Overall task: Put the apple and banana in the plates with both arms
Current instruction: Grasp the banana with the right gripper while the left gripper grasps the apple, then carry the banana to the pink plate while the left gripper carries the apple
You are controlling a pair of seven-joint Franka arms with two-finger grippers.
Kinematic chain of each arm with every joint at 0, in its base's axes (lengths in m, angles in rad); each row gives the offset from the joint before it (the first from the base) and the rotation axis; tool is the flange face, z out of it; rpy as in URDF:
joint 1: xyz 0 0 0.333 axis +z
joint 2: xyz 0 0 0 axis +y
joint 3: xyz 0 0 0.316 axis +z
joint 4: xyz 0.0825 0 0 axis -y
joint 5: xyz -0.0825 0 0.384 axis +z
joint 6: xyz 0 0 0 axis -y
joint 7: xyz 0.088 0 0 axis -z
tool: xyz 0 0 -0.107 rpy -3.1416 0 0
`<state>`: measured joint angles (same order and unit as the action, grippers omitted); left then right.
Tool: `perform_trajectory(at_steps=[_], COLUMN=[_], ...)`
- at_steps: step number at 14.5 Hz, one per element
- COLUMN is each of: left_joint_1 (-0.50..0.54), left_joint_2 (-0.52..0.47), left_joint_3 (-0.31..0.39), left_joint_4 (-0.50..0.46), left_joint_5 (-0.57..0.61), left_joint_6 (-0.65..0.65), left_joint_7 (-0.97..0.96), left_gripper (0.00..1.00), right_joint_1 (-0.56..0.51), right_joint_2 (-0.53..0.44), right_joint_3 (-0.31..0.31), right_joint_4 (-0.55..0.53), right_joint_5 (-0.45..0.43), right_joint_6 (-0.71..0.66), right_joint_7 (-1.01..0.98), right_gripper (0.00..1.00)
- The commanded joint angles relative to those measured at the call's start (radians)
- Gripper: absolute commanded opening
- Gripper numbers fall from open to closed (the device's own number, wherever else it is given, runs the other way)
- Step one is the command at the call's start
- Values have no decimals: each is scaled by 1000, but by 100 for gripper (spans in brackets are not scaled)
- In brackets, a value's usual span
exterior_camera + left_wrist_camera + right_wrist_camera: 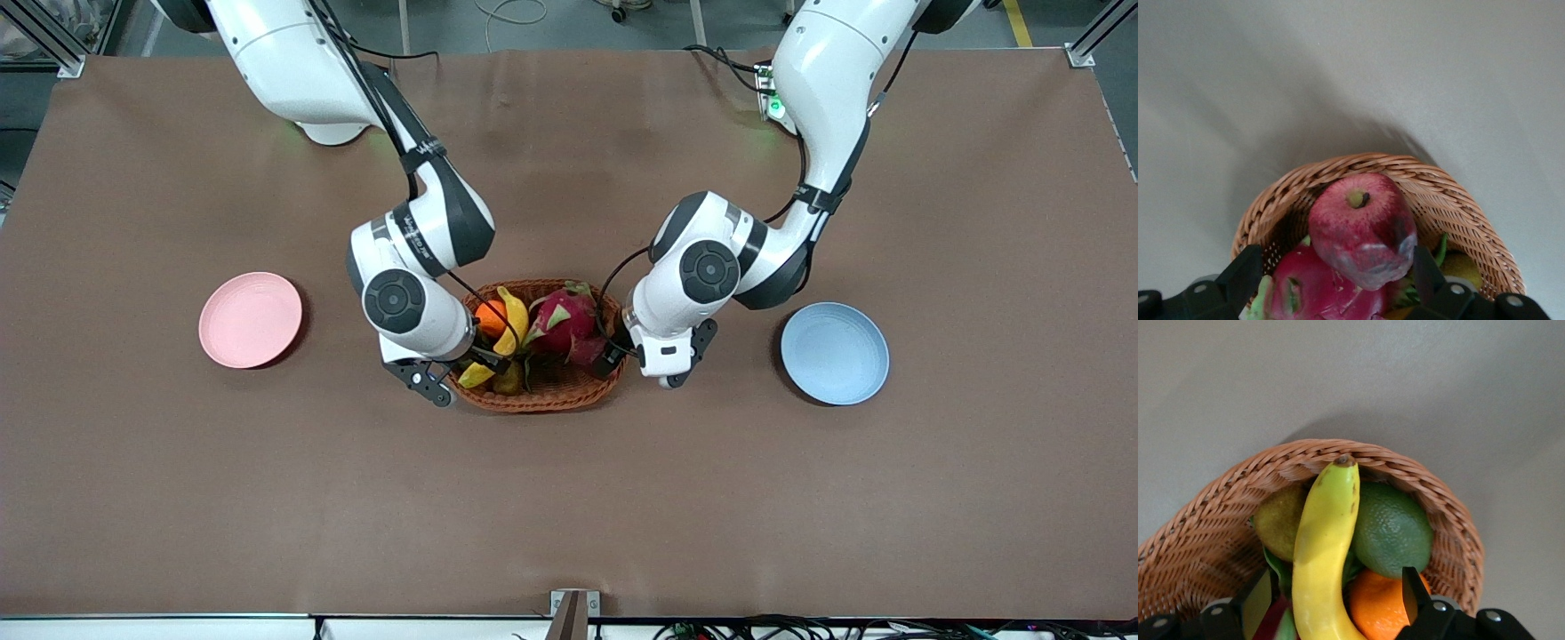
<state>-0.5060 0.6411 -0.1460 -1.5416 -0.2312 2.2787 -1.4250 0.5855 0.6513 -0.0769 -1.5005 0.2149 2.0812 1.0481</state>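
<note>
The dark red apple lies in the wicker basket on the pink dragon fruit; in the front view the apple shows beside my left gripper. My left gripper is open, its fingers either side of the apple. The yellow banana lies across the other fruit toward the right arm's end of the basket, and shows in the front view. My right gripper is open astride the banana; it is low over the basket. The pink plate and the blue plate are empty.
The basket also holds an orange, a green lime and a yellowish-green pear. The pink plate sits toward the right arm's end of the table, the blue plate toward the left arm's end. Brown table surface surrounds them.
</note>
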Motion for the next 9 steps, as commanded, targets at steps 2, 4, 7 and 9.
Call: perform_trajectory(at_steps=[2, 4, 7, 9], left_joint_1=[-9, -17, -19, -20], left_joint_2=[41, 60, 75, 71], left_joint_3=[3, 3, 3, 3], left_joint_4=[-5, -3, -2, -2], left_joint_5=[-19, -19, -25, -25], left_joint_6=[83, 107, 125, 125], left_joint_7=[-15, -15, -15, -15], left_gripper=[100, 100, 82, 59], right_joint_1=[30, 30, 33, 33], right_joint_2=[28, 31, 51, 54], right_joint_3=[-12, -11, -11, -11], right_joint_4=[23, 22, 23, 22], right_joint_5=[15, 23, 47, 52], right_joint_6=[2, 3, 11, 36], right_joint_7=[41, 41, 41, 41], right_gripper=[85, 81, 78, 76])
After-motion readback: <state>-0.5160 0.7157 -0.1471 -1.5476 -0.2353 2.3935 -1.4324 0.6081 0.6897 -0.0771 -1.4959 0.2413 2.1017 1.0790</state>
